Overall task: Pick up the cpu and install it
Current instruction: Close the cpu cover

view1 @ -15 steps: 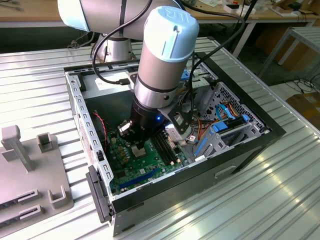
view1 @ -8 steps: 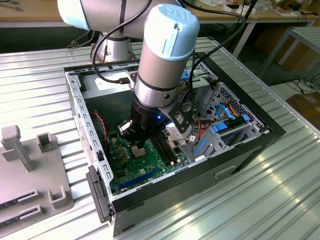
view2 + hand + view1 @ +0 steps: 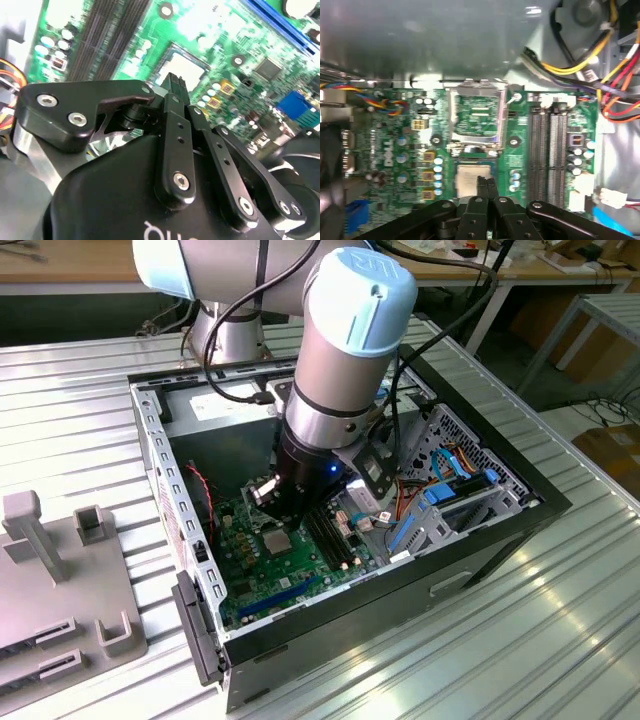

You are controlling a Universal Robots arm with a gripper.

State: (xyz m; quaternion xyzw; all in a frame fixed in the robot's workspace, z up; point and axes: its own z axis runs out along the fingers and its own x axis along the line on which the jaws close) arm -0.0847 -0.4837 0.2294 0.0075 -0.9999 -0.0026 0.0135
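Observation:
The cpu (image 3: 469, 180) is a small silvery-grey square lying flat on the green motherboard (image 3: 395, 150), just beside the raised metal socket frame (image 3: 475, 120). It also appears in the second wrist view as the pale cpu (image 3: 186, 66), and in the exterior view as the cpu (image 3: 277, 540) under the arm's head. My gripper (image 3: 485, 184) hangs inside the open computer case, its two black fingertips pressed together directly over the cpu's edge. The gripper (image 3: 174, 80) is shut and nothing shows between the fingers. I cannot tell whether the tips touch the plate.
Black memory slots (image 3: 547, 145) run beside the socket. Yellow, red and orange cables (image 3: 600, 75) hang near a case wall. A blue-trimmed drive cage (image 3: 450, 490) fills the case on the exterior view's right. Grey fixtures (image 3: 60, 560) stand on the ribbed table outside the case.

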